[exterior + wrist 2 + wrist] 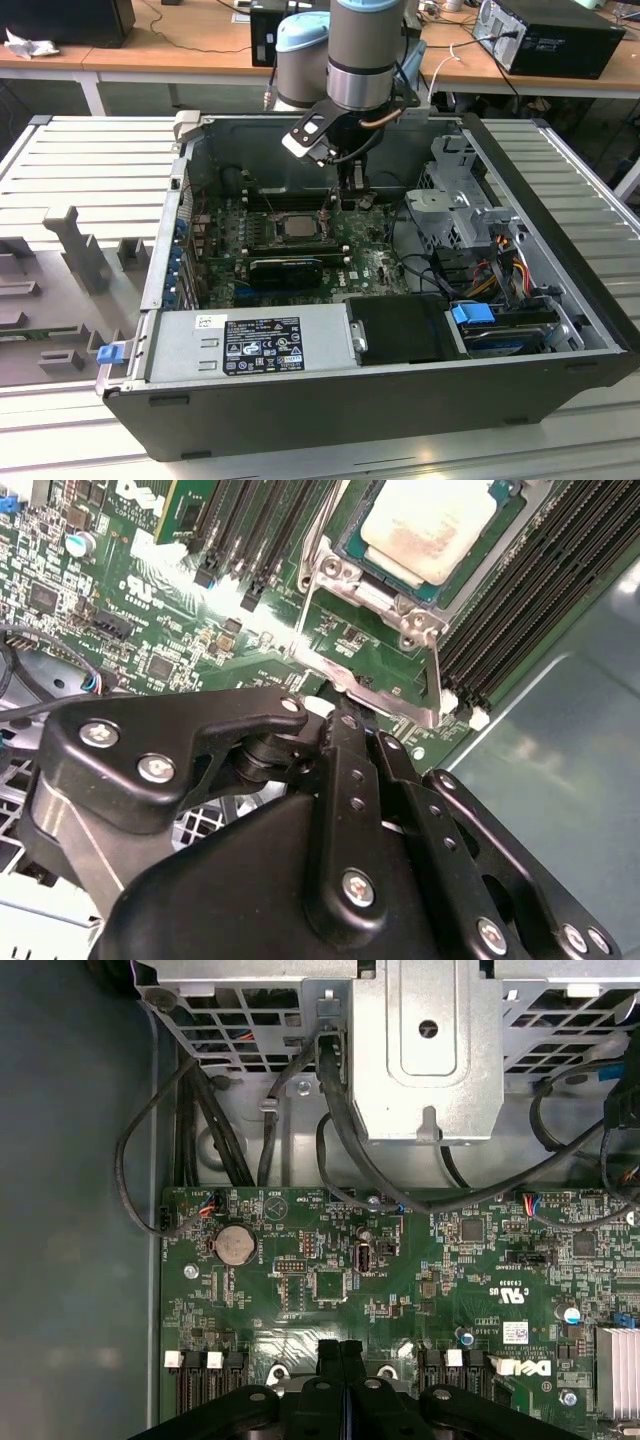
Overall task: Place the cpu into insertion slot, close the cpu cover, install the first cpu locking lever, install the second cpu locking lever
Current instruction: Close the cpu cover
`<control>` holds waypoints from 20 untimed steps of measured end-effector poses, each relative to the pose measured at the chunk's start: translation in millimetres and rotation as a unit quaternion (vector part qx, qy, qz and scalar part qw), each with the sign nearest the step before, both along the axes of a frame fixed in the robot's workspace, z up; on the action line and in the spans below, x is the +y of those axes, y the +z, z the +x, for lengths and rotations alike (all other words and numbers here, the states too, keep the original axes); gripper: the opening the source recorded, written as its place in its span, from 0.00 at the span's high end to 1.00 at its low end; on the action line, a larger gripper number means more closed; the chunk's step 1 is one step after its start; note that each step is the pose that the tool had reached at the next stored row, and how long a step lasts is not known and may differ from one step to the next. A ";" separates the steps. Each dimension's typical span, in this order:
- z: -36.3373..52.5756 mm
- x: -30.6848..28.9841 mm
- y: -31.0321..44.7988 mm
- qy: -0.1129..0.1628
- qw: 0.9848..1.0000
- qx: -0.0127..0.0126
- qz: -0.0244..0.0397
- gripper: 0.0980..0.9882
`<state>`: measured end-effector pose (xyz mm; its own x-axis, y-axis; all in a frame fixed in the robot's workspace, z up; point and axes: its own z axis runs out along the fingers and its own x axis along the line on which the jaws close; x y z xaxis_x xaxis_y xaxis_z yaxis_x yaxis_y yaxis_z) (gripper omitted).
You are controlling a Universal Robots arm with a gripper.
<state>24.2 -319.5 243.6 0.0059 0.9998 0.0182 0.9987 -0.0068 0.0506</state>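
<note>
The cpu [425, 525] sits flat in the insertion slot [350, 548], near the middle of the motherboard [300, 1290] inside the open case [400, 400]. Surroundings: long black memory slots [520, 600] run along both sides of the socket. A black ribbed block [287, 268] lies just beside it toward the case's near edge, and the grey power supply [250, 345] runs along that edge. A drive cage [430, 1050] and loops of black cables [200, 1120] fill the case side at the exterior view's right. The cpu cover [370, 687] is open: swung up off the socket and tilted, with green board visible through its cut-out. It stands between the gripper [340, 1352] and the chip. The arm [365, 50] comes down over the case's far wall, wrist roughly vertical, gripper pointing at the board just beside the socket. Its fingers are drawn tight together, tips at the cover's free edge; whether they touch it cannot be told. Chip: pale silver-beige square, faint brownish mottling on top, lying level, uncovered.
</note>
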 end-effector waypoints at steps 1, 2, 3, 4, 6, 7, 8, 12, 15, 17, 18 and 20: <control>-0.8 0.0 0.0 0.000 1.000 0.000 0.000 0.99; -1.5 0.0 0.0 0.000 1.000 0.000 0.000 0.99; -2.5 0.0 0.0 0.000 1.000 0.000 0.000 0.99; -3.3 0.0 0.0 0.000 1.000 0.000 0.000 0.99; -6.2 0.0 0.0 0.000 1.000 0.000 0.000 0.99; -7.6 0.0 0.0 0.000 1.000 0.000 0.000 0.99; -8.7 0.0 0.0 0.000 1.000 0.000 0.000 0.99; -16.3 0.0 0.0 0.000 1.000 0.000 0.000 0.99; -23.3 0.1 -0.3 0.000 1.000 0.000 0.000 0.99; -29.3 0.0 -2.5 0.000 1.000 0.000 0.000 0.99; -32.7 0.0 -4.9 0.000 1.000 0.000 0.000 0.99; -37.2 0.0 -8.5 0.000 1.000 0.000 0.000 0.99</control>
<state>-13.0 -319.4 235.0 0.0060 0.9998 0.0182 0.9987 -0.0070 0.0506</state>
